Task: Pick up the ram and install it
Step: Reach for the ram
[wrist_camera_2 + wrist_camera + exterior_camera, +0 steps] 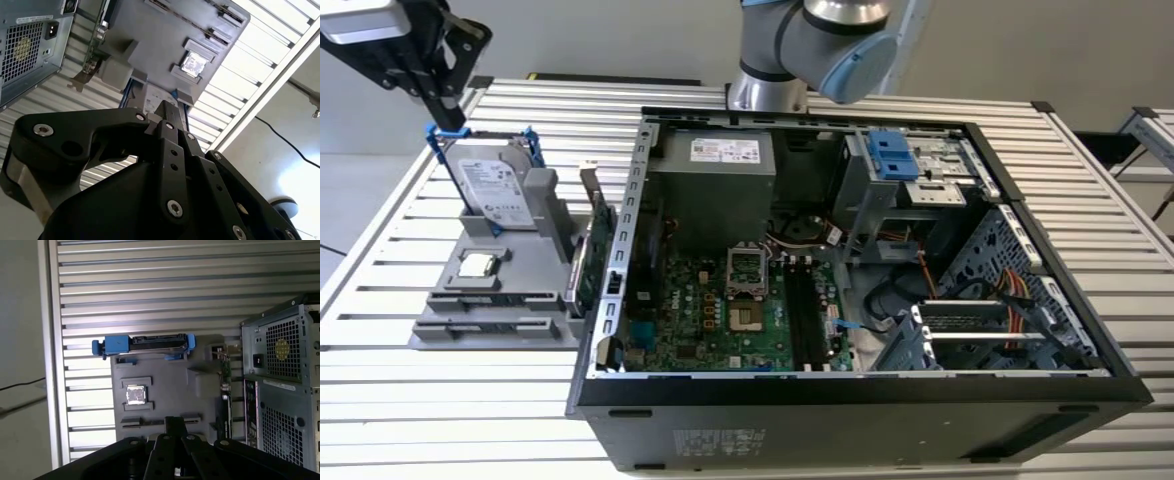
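Work surface: a slatted metal table (pixel 454 400), with a plain grey wall behind. An open PC case (pixel 854 430) is laid on its side at centre, mobo exposed. The arm (pixel 821 45) is based behind the case. A grey fixture plate (pixel 527 285) is set just beside the case, on the exterior view's left.

On the plate, an HDD (pixel 494 185) w/ blue clips is propped at the end farthest from the exterior camera. A green expansion card (pixel 594 250) is held on edge along the case side, and a CPU (pixel 478 265) is seated mid-plate.

The gripper (pixel 447 120) is positioned above the HDD end of the plate, apart from all parts. In both wrist views the jaws are seen drawn together w/ nothing between them.

Ram pos.: cannot be told for certain. It is judged to be parked in the narrow dark holder strip (pixel 474 297) at the plate's near end.

The mobo DIMM slots (pixel 803 320) appear unpopulated.

Status: pick-up not yet done, install not yet done. The whole task is judged outstanding.
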Controlling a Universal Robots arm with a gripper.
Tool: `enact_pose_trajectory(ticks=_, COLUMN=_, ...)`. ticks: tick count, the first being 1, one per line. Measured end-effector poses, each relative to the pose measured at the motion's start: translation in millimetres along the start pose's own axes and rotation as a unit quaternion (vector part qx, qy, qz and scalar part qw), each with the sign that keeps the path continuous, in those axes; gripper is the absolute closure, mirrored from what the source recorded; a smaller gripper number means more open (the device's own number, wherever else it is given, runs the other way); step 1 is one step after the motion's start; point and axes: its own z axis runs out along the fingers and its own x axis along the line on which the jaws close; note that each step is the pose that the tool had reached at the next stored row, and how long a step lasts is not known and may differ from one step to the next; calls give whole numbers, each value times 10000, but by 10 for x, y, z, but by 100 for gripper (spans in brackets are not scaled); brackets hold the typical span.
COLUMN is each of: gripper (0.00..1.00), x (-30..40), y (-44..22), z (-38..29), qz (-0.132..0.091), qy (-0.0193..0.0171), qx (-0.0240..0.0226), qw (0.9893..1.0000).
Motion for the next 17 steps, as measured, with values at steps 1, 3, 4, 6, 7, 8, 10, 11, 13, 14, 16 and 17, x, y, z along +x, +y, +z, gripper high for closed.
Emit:
enact_pose_trajectory(ticks=1, gripper=100, x=2, y=1, z=0, qz=0, qy=0, qx=0, qw=10000)
enact_pose_trajectory(ticks=3, gripper=100, x=7, y=1, z=0, qz=0, qy=0, qx=0, qw=10000)
enact_pose_trajectory(ticks=4, gripper=100, x=9, y=0, z=0, qz=0, qy=0, qx=0, qw=10000)
enact_pose_trajectory(ticks=6, gripper=100, x=9, y=-2, z=-1, qz=0, qy=0, qx=0, qw=10000)
enact_pose_trajectory(ticks=7, gripper=100, x=9, y=-4, z=0, qz=0, qy=0, qx=0, qw=10000)
enact_pose_trajectory(ticks=8, gripper=100, x=9, y=-7, z=0, qz=0, qy=0, qx=0, qw=10000)
enact_pose_trajectory(ticks=10, gripper=100, x=8, y=-9, z=-1, qz=0, qy=0, qx=0, qw=10000)
enact_pose_trajectory(ticks=11, gripper=100, x=8, y=-9, z=-1, qz=0, qy=0, qx=0, qw=10000)
enact_pose_trajectory(ticks=13, gripper=100, x=8, y=-10, z=-1, qz=0, qy=0, qx=0, qw=10000)
enact_pose_trajectory(ticks=14, gripper=100, x=8, y=-10, z=-1, qz=0, qy=0, qx=0, qw=10000)
enact_pose_trajectory(ticks=16, gripper=100, x=8, y=-12, z=0, qz=0, qy=0, qx=0, qw=10000)
enact_pose_trajectory(ticks=17, gripper=100, x=8, y=-17, z=0, qz=-1, qy=0, qx=0, qw=10000)
